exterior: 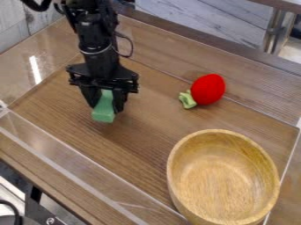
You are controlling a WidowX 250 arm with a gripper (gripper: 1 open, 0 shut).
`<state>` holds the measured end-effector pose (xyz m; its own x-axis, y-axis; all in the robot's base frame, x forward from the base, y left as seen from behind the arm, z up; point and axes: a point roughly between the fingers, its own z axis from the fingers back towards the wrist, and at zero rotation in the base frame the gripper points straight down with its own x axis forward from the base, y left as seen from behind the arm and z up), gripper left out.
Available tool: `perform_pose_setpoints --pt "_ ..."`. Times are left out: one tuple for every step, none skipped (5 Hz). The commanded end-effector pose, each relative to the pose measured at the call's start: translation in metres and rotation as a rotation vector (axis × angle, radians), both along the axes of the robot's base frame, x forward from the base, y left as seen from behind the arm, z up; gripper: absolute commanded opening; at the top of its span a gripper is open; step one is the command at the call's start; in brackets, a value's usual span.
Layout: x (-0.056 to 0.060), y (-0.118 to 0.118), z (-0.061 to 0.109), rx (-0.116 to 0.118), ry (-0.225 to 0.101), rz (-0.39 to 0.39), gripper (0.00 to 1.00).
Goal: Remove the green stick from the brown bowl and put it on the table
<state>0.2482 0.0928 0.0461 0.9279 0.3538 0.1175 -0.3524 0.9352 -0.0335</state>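
The green stick stands nearly upright at the left of the wooden table, its lower end at or just above the surface. My black gripper points straight down and is shut on the stick's upper part. The brown bowl sits at the front right, empty, well apart from the gripper.
A red strawberry toy with a green stem lies right of the gripper. Clear plastic walls border the table along the front and left edges. A metal frame stands behind the table at the back right.
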Motion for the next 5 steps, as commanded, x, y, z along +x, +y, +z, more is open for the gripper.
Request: perform_pose_setpoints --pt "0.002 0.017 0.017 0.021 -0.043 0.016 0.0" --pt "-0.006 0.024 0.021 0.016 -0.043 0.013 0.0" --pt "0.002 0.014 0.013 0.012 -0.048 0.0 0.0" --pt "0.009 0.004 0.005 0.009 -0.047 -0.011 0.0" --pt "0.008 -0.011 0.004 0.005 -0.048 -0.084 0.0"
